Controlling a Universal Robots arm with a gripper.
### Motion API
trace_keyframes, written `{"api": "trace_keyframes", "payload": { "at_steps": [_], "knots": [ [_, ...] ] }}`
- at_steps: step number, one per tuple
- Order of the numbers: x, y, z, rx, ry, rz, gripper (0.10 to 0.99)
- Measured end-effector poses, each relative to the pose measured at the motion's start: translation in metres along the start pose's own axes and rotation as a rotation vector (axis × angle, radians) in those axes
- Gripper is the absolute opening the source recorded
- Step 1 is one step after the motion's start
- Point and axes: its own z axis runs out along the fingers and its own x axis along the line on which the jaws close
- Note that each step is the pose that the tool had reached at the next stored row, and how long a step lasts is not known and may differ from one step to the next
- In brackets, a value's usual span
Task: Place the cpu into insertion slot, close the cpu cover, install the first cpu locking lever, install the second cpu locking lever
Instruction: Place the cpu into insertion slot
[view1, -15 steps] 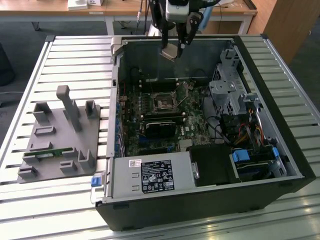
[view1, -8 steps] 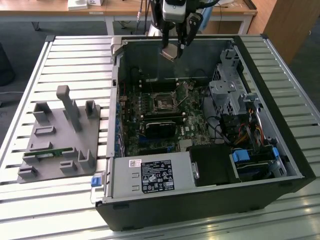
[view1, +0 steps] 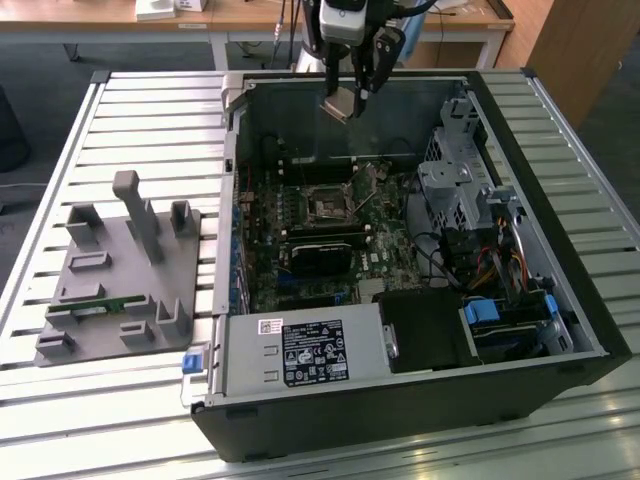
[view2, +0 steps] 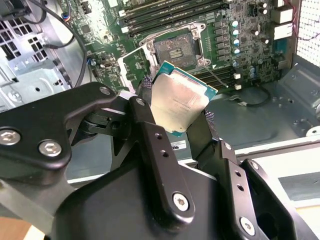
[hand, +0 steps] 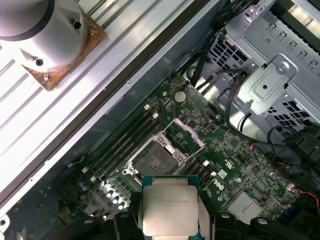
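The cpu (view2: 182, 102) is pinched by its edges in the gripper's (view1: 343, 97) fingers (view2: 150, 131), well above the bare insertion slot (view2: 173, 49), whose cpu cover (hand: 186, 133) stands open; placing is the step in hand, and it likely demands a level, squared descent.

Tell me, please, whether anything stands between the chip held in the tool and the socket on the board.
Nothing visible does. The tool holds the chip in the air above the case. The socket lies bare below, with its cover standing open beside it.
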Motion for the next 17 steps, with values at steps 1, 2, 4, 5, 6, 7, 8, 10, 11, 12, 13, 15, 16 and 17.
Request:
{"api": "trace_keyframes", "payload": {
  "at_steps": [1, 2, 4, 5, 6, 7, 8, 10, 11, 12, 13, 15, 16, 17],
  "knots": [
    [0.0, 0.0, 0.0, 0.0, -0.0007, 0.007, 0.529],
    [0.0, 0.0, 0.0, 0.0, -0.0013, 0.014, 0.529],
    [0.0, 0.0, 0.0001, 0.0, -0.0024, 0.027, 0.529],
    [0.0, 0.0, 0.0001, -0.001, -0.003, 0.034, 0.529],
    [0.0, 0.0, 0.0001, -0.001, -0.0036, 0.041, 0.529],
    [0.0, 0.0, 0.0001, -0.001, -0.0042, 0.048, 0.529],
    [0.0, 0.0, 0.0002, -0.001, -0.0047, 0.054, 0.529],
    [0.0, 0.0, 0.0002, -0.001, -0.0059, 0.068, 0.529],
    [0.0, 0.0, 0.0002, -0.001, -0.0065, 0.075, 0.529],
    [0.0, 0.0, 0.0003, -0.001, -0.0071, 0.081, 0.529],
    [0.0, 0.0, 0.0003, -0.002, -0.0077, 0.088, 0.529],
    [0.0, 0.0, 0.0003, -0.002, -0.0089, 0.102, 0.529],
    [0.0, 0.0, 0.0004, -0.002, -0.0095, 0.108, 0.529],
    [0.0, 0.0, 0.0004, -0.002, -0.01, 0.115, 0.529]
  ]
}}
